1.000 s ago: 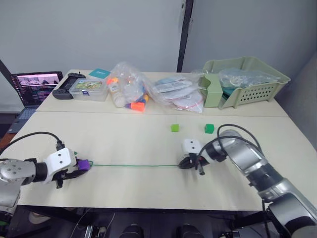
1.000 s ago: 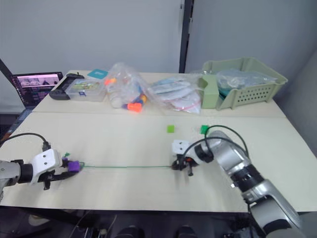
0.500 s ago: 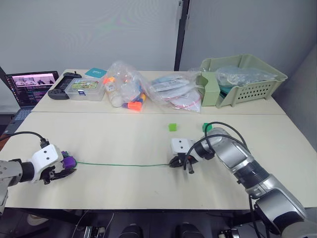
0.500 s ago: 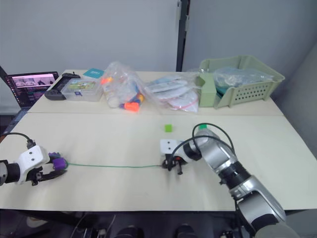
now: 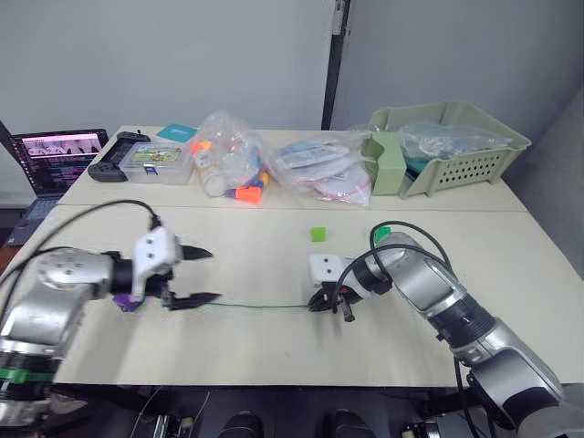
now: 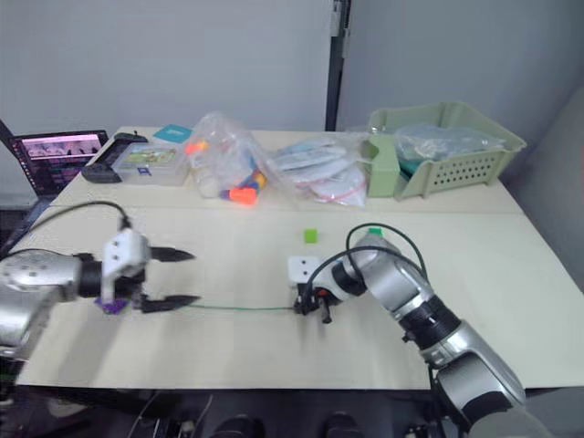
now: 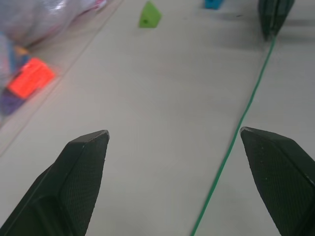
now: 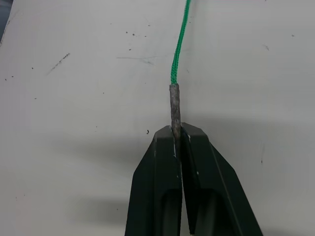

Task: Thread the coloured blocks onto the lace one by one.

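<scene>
The lace [image 5: 255,306] lies straight across the table's near half. Its left end runs through a purple block [image 5: 123,301] resting on the table. My left gripper [image 5: 203,276] hovers open just right of that block, one finger on each side of the lace [image 7: 231,142], holding nothing. My right gripper [image 5: 321,301] is shut on the lace's stiff dark tip [image 8: 174,105]. A light green block [image 5: 318,234] sits loose behind the lace, and a darker green block [image 5: 381,230] shows partly behind my right arm's cable.
Along the back stand a laptop [image 5: 57,153], a black controller [image 5: 108,162], a clear lidded box [image 5: 160,164], clear bags of toys [image 5: 237,169] and a pale green basket [image 5: 447,146]. A seam [image 5: 274,208] runs across the table.
My left gripper has opened and let go of the purple block, then swung right and away from it. The block now lies on the table. The right gripper keeps its grip.
</scene>
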Controlling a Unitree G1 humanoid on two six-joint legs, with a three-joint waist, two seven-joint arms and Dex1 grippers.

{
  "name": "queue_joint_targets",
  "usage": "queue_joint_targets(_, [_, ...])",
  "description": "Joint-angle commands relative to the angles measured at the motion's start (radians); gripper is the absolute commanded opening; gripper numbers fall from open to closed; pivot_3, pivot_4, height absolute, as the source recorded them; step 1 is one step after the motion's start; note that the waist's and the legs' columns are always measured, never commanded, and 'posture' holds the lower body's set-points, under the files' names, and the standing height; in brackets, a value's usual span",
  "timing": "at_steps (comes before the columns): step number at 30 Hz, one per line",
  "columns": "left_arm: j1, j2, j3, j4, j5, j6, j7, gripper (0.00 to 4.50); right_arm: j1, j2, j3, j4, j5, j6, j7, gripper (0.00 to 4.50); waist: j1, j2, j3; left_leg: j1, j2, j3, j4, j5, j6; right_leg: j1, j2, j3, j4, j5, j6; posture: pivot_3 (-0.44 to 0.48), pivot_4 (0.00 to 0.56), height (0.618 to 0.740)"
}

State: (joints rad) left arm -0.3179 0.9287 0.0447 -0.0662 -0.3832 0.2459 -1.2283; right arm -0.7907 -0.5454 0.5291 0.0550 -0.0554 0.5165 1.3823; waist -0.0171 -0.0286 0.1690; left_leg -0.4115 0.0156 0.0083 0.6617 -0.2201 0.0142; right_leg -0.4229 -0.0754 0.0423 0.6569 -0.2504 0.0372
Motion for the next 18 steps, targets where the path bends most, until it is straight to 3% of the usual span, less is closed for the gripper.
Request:
queue_joint_targets(1, [-0.061, -0.107, -0.126, -0.044, 0.040, 0.005, 0.021, 4.49, 0.016, -0.002, -0.006, -0.065, 0.013, 0.041, -0.017, 0.00, 0.002, 0.000, 0.000, 0.000, 0.000, 0.000, 0.000, 0.000, 0.000, 0.000, 0.000, 0.000, 0.000, 0.000, 0.000, 0.000, 0.150, 0.740])
queue_joint_targets(11, [-0.164, -0.359, -0.322, 0.069, 0.127, -0.025, 0.032, 4.49, 0.024, -0.015, -0.017, -0.131, 0.028, 0.111, -0.044, 0.00, 0.004, 0.000, 0.000, -0.003, -0.001, -0.003, 0.004, 0.000, 0.000, 0.001, 0.000, 0.000, 0.000, 0.000, 0.000, 0.000, 0.150, 0.740])
queue_joint_targets(18, [-0.173, -0.390, -0.363, 0.111, 0.172, -0.058, 0.022, 2.37, 0.032, -0.033, -0.017, -0.155, 0.051, 0.138, -0.066, 0.00, 0.002, 0.000, 0.000, -0.004, -0.001, -0.004, 0.004, 0.000, 0.000, 0.000, 0.001, 0.000, 0.000, 0.000, 0.000, 0.000, 0.150, 0.740])
